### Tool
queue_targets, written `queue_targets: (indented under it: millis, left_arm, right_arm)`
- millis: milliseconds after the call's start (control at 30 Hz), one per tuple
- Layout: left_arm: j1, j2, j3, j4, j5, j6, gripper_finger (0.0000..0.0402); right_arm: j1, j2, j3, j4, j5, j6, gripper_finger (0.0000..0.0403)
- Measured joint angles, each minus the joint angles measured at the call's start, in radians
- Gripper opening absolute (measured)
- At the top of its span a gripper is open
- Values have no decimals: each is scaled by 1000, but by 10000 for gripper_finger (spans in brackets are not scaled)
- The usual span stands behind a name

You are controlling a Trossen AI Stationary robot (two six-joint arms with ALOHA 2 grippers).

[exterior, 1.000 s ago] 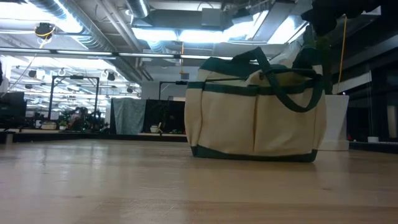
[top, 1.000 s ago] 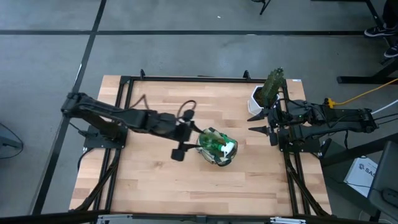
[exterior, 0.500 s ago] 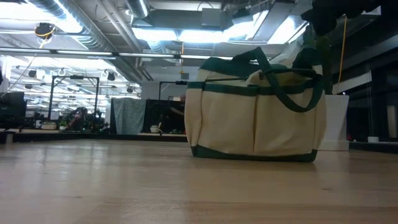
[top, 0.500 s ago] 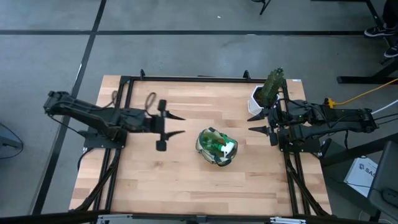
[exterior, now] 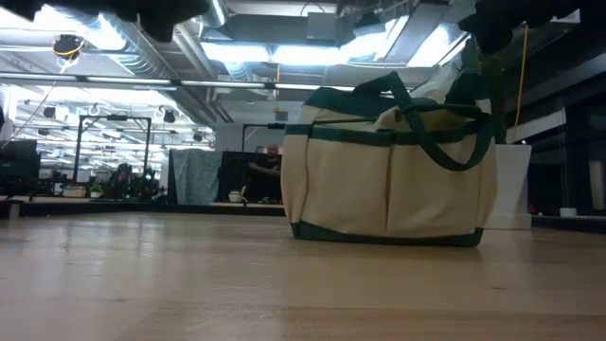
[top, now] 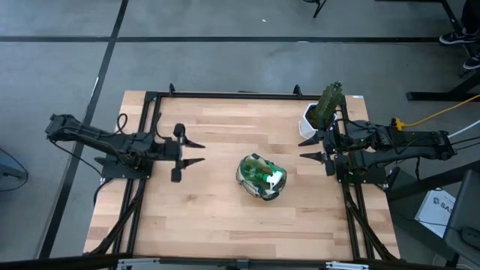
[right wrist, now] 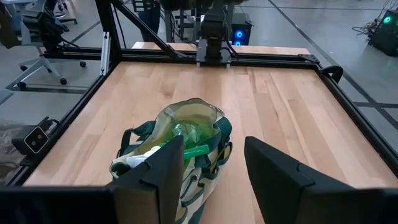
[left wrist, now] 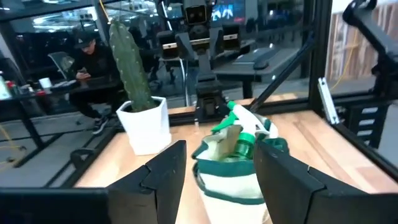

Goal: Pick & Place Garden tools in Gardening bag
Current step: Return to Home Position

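The beige gardening bag (top: 262, 178) with dark green trim stands upright on its base near the table's middle, also seen in the low view (exterior: 388, 166). A green spray bottle (left wrist: 245, 127) with a white head sticks out of its open mouth and shows in the right wrist view too (right wrist: 186, 134). My left gripper (top: 202, 151) hovers open and empty at the table's left, pointing level at the bag from well short of it. At the table's right, my right gripper (top: 302, 148) hangs open and empty, facing the bag.
A white pot with a green cactus (top: 321, 111) stands at the far right corner, close to my right arm. Black frame rails (top: 225, 95) run round the table. Bare wood lies left of and in front of the bag. A person (left wrist: 93, 53) sits beyond the table.
My left gripper has drawn back from the bag's mouth toward the table's left edge, staying empty. The bag and its contents have not moved.
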Motion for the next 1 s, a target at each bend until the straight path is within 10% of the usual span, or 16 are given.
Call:
queue_targets:
  millis: [1000]
  left_arm:
    - [0,1,-163,39,7,-102,182]
  right_arm:
    - [0,0,0,0,0,0,172]
